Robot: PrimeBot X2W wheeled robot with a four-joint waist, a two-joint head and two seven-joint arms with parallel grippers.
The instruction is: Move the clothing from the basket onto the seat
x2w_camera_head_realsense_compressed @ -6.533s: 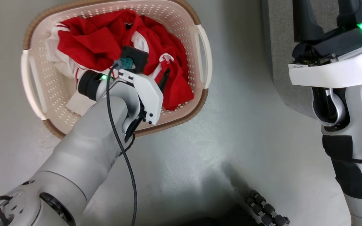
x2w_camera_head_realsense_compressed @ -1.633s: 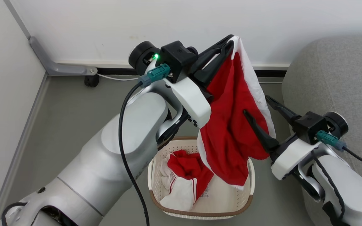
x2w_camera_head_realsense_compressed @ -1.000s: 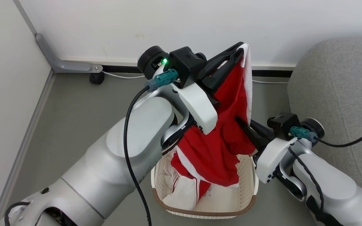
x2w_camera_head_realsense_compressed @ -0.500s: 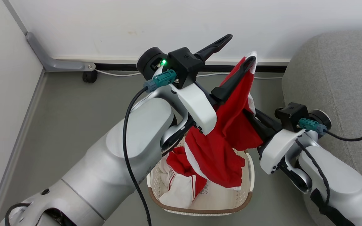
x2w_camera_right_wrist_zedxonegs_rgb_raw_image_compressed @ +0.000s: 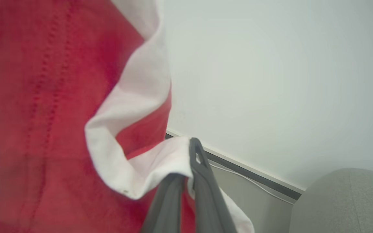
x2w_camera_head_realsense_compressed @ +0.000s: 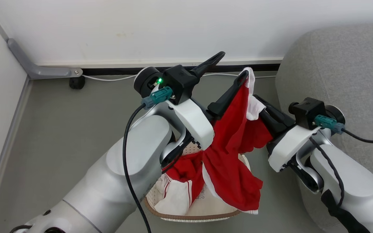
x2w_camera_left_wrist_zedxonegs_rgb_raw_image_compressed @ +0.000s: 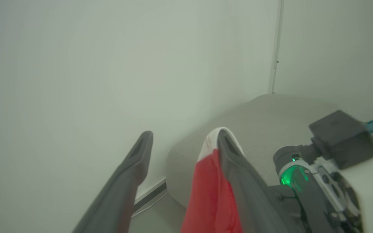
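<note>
1. The left gripper (x2w_camera_head_realsense_compressed: 232, 64) is raised above the basket, its jaws wide apart. The red garment (x2w_camera_head_realsense_compressed: 235, 129) only drapes over one finger (x2w_camera_head_realsense_compressed: 230, 92) and is not pinched.
2. Below it, the basket (x2w_camera_head_realsense_compressed: 193, 216) sits on the floor (x2w_camera_head_realsense_compressed: 76, 129). It holds a second garment (x2w_camera_head_realsense_compressed: 180, 184), red and white, bunched toward its left side.
3. The red garment hangs in the air between the two grippers, and its lower end trails over the basket's right rim.
4. The right gripper (x2w_camera_head_realsense_compressed: 258, 100) is clamped on the garment's white trim (x2w_camera_right_wrist_zedxonegs_rgb_raw_image_compressed: 141, 155), jaws pressed together on the cloth.
5. The seat (x2w_camera_head_realsense_compressed: 335, 71) rises just right of the right arm.
6. The step in hand looks like a hand-over, with the right gripper taking the garment from the left.
7. The next move calls for drawing the cloth off the left finger. The right arm then needs to lift the trailing end clear of the rim, swing right over the seat's edge and let go there.
8. The second garment then remains to be fetched.
</note>
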